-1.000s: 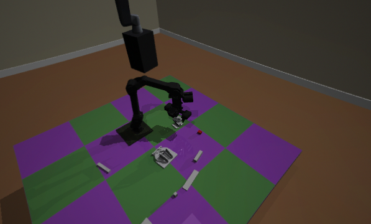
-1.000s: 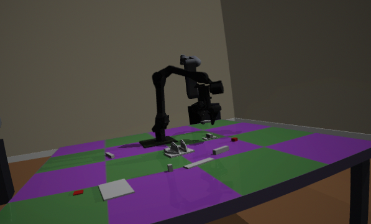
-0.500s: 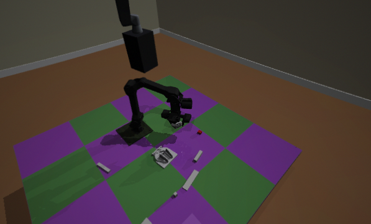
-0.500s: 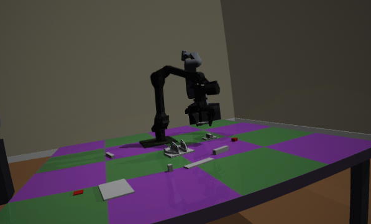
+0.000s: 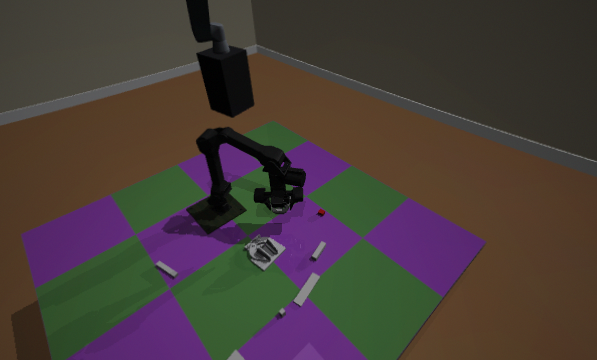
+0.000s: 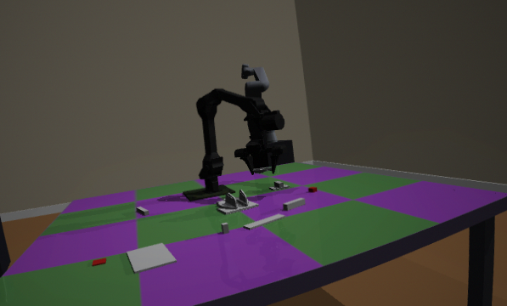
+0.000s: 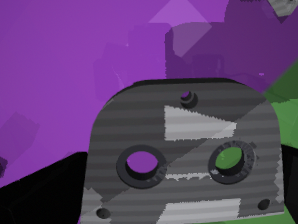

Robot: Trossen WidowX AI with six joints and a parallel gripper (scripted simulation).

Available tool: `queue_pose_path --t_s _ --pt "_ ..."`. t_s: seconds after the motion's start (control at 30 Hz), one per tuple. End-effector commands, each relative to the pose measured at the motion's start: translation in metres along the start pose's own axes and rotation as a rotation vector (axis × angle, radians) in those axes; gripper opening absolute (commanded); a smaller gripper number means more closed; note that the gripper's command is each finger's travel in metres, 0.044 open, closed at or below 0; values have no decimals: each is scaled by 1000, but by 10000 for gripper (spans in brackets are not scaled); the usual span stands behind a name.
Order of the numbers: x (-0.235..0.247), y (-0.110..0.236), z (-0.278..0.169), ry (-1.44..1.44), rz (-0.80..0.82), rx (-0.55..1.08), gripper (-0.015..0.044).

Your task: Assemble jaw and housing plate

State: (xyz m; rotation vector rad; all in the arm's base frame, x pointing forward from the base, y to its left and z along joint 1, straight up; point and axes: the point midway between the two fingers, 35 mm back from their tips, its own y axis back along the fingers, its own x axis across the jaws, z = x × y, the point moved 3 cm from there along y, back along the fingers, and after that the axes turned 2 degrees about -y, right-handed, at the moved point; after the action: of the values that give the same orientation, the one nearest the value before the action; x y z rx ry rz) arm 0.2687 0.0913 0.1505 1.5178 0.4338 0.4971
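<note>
My gripper grasps the housing plate aloft; the jaw assembly lies at seven o'clock from it in the top view.

High, the top view slants down across the table; the exterior shares it from lower, facing twelve o'clock; the wrist looks down, housing plate close at six.

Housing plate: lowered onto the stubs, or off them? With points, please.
Off: the housing plate [image 6: 261,170] [image 7: 182,150] hangs between the gripper's [image 6: 262,170] fingers, above the checkered table [image 5: 403,270] [image 6: 363,242].
</note>
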Motion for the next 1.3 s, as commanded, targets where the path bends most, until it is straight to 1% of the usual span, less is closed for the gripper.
queue_pose_path --t_s 0.0,0.6,1.27 --pt "-6 -2 10 72 -6 4 351" --pt "-35 -2 62 445 -9 0 351" --pt "-79 -1 109 860 -14 -1 351"
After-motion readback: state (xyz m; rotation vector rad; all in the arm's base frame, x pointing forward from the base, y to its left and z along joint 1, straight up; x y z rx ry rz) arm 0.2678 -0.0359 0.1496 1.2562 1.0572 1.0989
